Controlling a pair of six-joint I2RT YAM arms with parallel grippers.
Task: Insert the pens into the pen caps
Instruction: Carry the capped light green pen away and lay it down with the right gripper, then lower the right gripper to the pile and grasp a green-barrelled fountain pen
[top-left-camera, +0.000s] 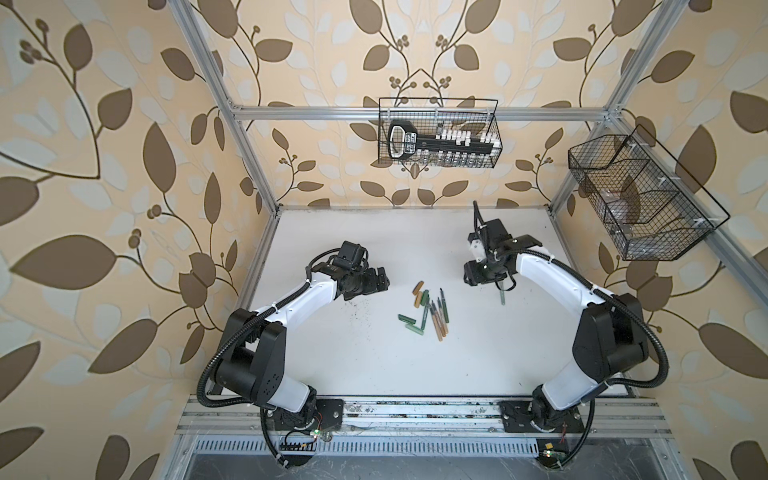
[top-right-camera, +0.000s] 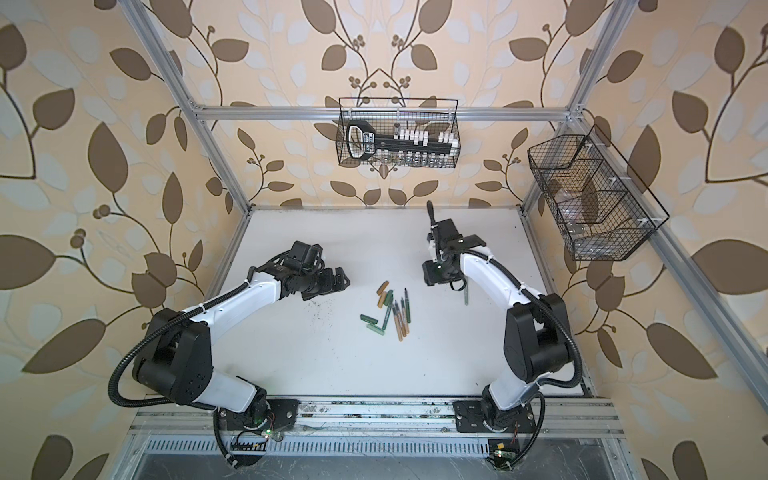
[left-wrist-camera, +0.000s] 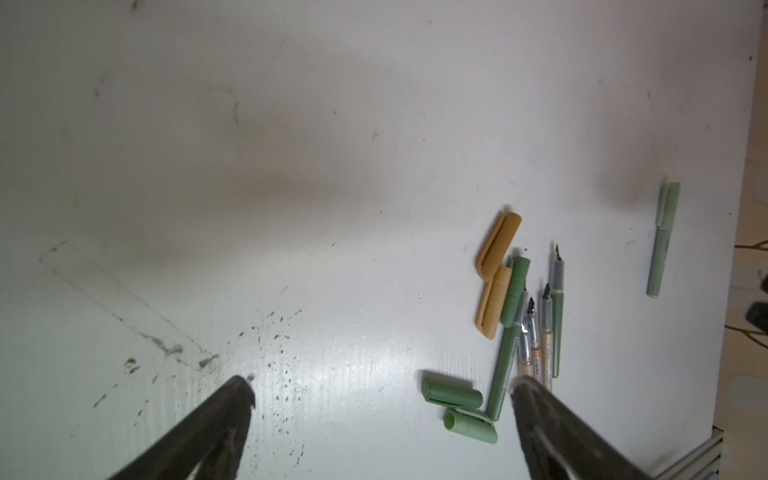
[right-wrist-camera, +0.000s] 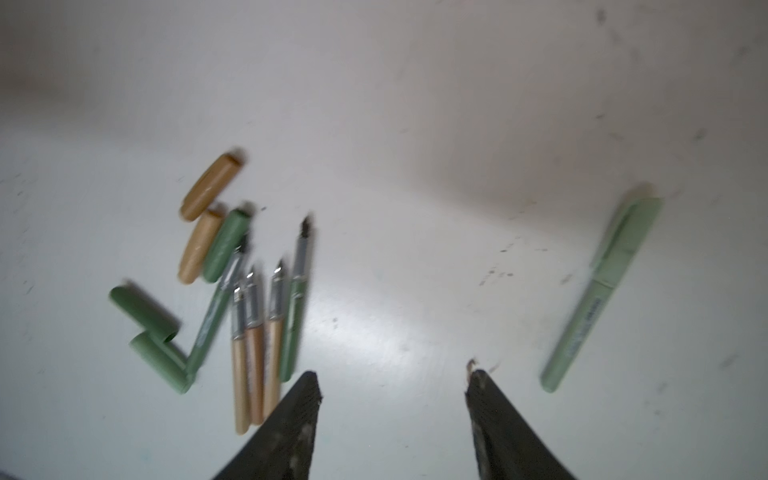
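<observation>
Left gripper: left of centre in both top views; jaws spread wide over bare table, nothing between them.
Table: flat, white, matt; scuffed.
Ink specks: dark scatter on the table just ahead of the left gripper.
Green caps: two short round tubes, one dark and one paler, at the lower left of the central cluster. They lie side by side and touching, long axes running upper left to lower right. Their open mouths show in the left wrist view.
Tan caps: two stubby tubes with clips, lying nearly end to end at the top of the cluster, long axes leaning to the upper right.
Dark green cap: ribbed plastic, lying against the lower tan cap, parallel to it.
Uncapped pens: five thin sticks at frame centre, three with tan barrels and two dark green, all with grey metal sections. Long axes run near vertical, slightly fanned; dark nibs point to the upper frame. One green pen leans, its butt touching the paler green cap.
Capped pen: pale green, smooth, cap seated, clip visible. It lies alone, well right of the cluster, long axis near vertical, flat on the table.
Right gripper: right of centre, just above the capped pen in both top views; jaws parted and empty, the capped pen lying outside them.
</observation>
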